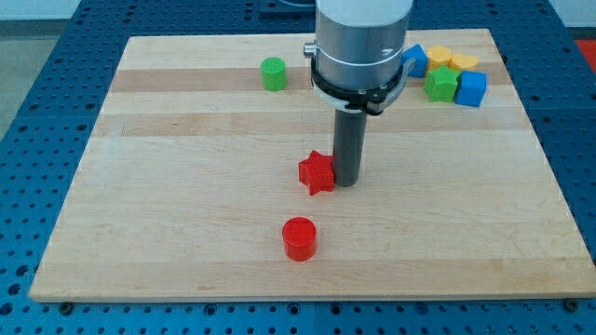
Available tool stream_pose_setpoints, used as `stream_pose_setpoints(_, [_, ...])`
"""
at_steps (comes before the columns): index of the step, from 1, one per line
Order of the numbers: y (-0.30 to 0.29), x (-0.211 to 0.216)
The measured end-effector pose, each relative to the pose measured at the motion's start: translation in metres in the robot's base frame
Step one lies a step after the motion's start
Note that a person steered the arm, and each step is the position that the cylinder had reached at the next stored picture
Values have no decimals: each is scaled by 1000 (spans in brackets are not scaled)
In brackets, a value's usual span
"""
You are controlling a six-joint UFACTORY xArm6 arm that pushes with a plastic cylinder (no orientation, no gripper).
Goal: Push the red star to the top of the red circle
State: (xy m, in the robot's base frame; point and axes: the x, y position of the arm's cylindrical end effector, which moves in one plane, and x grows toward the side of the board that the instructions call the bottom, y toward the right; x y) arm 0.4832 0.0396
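The red star lies near the middle of the wooden board. My tip rests on the board right against the star's right side. The red circle sits below the star, slightly to the view's left, near the board's bottom edge. A small gap of bare wood separates star and circle.
A green cylinder stands at the top, left of the arm. At the top right is a cluster: a blue block, yellow blocks, a green block and a blue cube. The board ends close below the red circle.
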Motion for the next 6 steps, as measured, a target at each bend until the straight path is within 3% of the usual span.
stream_pose_setpoints(3, [-11, -30])
stream_pose_setpoints(5, [-30, -25])
stream_pose_setpoints(6, [-30, 14])
